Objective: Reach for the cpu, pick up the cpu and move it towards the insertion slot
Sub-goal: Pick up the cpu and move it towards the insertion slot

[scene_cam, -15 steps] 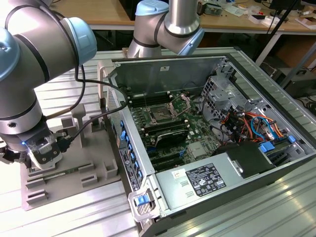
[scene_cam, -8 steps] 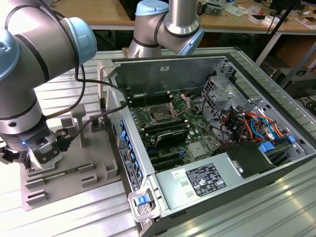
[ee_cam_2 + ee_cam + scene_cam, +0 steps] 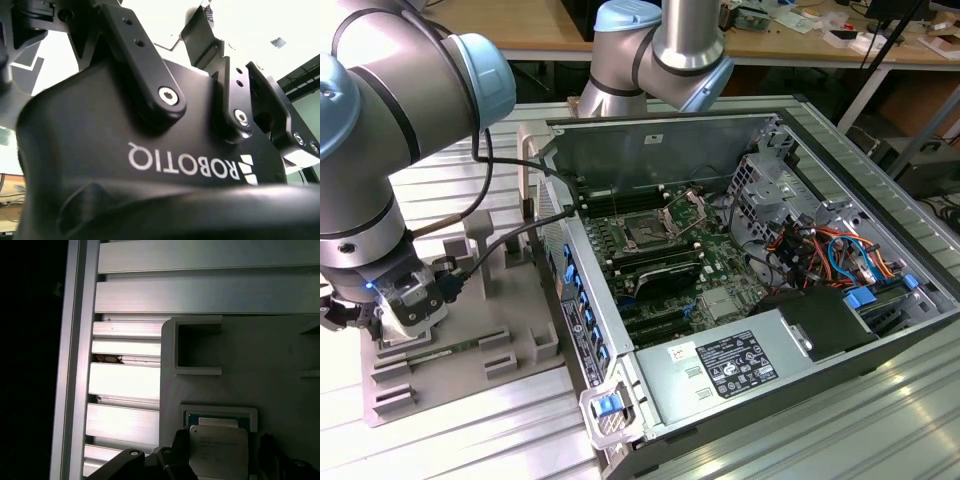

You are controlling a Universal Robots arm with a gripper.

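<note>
At the exterior view's lower left, the black claw (image 3: 345,312) hangs over the grey moulded tray (image 3: 490,350), with the pale silvery square cpu (image 3: 218,452) at the first wrist view's bottom centre. Whether the claw grips the chip cannot be told, and an off-centre hold might tilt it against the tray.

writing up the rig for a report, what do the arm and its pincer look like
The arm has silver-grey tubes with pale blue joint caps; black cables loop from its wrist. The pincer is matte black, with jointed bars pinned by silver screws and white lettering on its body.
</note>
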